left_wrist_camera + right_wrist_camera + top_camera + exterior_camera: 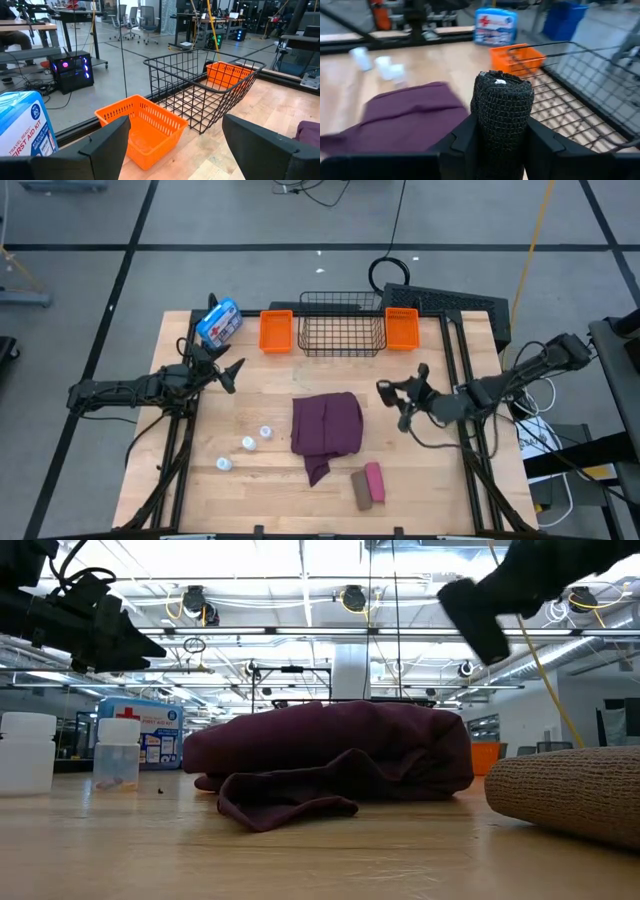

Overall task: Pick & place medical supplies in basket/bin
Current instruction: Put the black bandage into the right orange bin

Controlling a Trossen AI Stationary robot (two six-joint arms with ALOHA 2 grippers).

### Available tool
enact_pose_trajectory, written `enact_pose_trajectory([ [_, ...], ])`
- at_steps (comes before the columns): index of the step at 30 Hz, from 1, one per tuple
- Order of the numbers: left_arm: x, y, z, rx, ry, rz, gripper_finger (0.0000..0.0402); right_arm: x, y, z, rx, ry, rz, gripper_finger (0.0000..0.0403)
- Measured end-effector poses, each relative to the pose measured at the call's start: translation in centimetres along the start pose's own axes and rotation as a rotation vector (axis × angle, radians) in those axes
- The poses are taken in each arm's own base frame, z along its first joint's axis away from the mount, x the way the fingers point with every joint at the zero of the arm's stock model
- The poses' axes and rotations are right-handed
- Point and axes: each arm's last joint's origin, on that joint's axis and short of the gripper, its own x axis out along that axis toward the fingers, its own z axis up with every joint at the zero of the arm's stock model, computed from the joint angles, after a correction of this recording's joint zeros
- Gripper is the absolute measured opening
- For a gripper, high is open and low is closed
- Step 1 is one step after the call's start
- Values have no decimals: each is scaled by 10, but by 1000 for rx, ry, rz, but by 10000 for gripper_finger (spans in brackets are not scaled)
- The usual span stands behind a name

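My right gripper (502, 131) is shut on a black mesh bandage roll (502, 97). It hovers right of the maroon folded cloth (327, 428), on the near side of the black wire basket (343, 325). My left gripper (175, 150) is open and empty, raised near the table's left edge (222, 365). It faces the left orange bin (142, 130). Three white vials (248, 443) stand left of the cloth. A brown roll (361, 488) and a pink roll (375, 482) lie side by side near the front edge. The second orange bin (401, 328) sits right of the basket. My right gripper pinches the black roll by its curved sides (484, 125), one finger (465, 137) on each side. The fingers come from the table's right, pointing left. The roll is lifted clear of the table, and its free end (500, 80) sticks out past the fingertips.
A blue-and-white first aid pouch (218, 322) stands at the far left corner beside the left orange bin (276, 331). Bare wood lies between the cloth and the basket. In the low view the cloth (330, 765) and brown roll (570, 790) fill the foreground.
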Motion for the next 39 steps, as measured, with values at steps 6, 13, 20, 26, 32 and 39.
enact_pose_trajectory([
  [6,0,0,0,0,1,0,324,21,-26,3,52,-58,-142,109],
  [13,0,0,0,0,0,0,324,38,-66,22,181,-192,-352,109],
  [20,0,0,0,1,1,1,324,41,-120,53,274,-225,-604,109],
  [26,0,0,0,0,0,0,324,50,-175,68,377,-45,-583,109],
  [32,0,0,0,0,0,0,324,65,-224,45,530,184,-615,109],
  [39,0,0,0,0,0,0,324,83,-248,7,625,411,-648,109],
])
